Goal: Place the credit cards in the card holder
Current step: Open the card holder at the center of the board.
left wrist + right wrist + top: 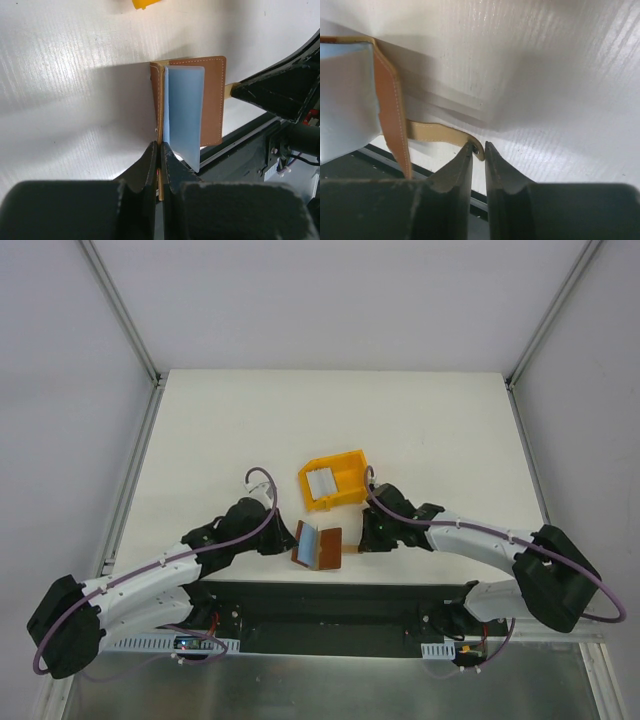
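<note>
The brown card holder [318, 545] is held open near the table's front edge, its pale blue inside [184, 110] showing. My left gripper [289, 541] is shut on the edge of its left flap; the thin brown edge shows between my closed fingers [161, 150]. My right gripper [358, 547] is closed on the end of the tan snap tab [437, 134], which curls between my fingertips [478, 149]. The credit cards [321, 483] are a light grey stack lying in the yellow bin [345, 466], just behind the card holder. The brown cover also shows in the right wrist view [390, 107].
The yellow bin stands tilted at mid-table, and a corner of it shows in the left wrist view [145, 3]. The table's front edge and the dark base rail [330, 605] run just below the card holder. White table surface [330, 415] lies behind the bin.
</note>
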`<action>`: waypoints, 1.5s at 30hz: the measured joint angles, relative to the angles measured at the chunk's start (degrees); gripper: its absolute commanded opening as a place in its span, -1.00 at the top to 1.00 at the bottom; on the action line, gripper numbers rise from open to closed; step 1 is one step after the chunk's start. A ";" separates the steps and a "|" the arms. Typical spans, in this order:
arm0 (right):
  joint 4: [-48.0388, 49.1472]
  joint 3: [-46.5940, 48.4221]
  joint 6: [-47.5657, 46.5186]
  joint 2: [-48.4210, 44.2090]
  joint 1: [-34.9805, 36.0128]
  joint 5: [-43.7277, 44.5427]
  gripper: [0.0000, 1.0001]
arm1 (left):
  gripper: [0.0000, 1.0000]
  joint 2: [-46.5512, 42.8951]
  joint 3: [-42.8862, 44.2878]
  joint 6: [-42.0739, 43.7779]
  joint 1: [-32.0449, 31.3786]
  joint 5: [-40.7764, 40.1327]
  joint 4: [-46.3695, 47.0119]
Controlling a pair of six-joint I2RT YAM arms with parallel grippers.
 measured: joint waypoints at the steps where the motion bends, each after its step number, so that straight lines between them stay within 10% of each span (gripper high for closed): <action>1: -0.59 0.33 -0.20 0.46 0.00 0.20 0.42 | 1.00 -0.09 -0.02 -0.52 -0.33 -0.66 -0.02; 16: -1.38 5.40 0.00 -11.65 2.95 2.84 0.30 | 1.00 4.85 7.26 -2.71 -7.06 -8.22 -3.93; 45: 7.85 6.14 7.19 5.84 8.48 1.90 0.44 | 1.00 2.60 0.09 -12.31 -8.17 -15.93 -4.52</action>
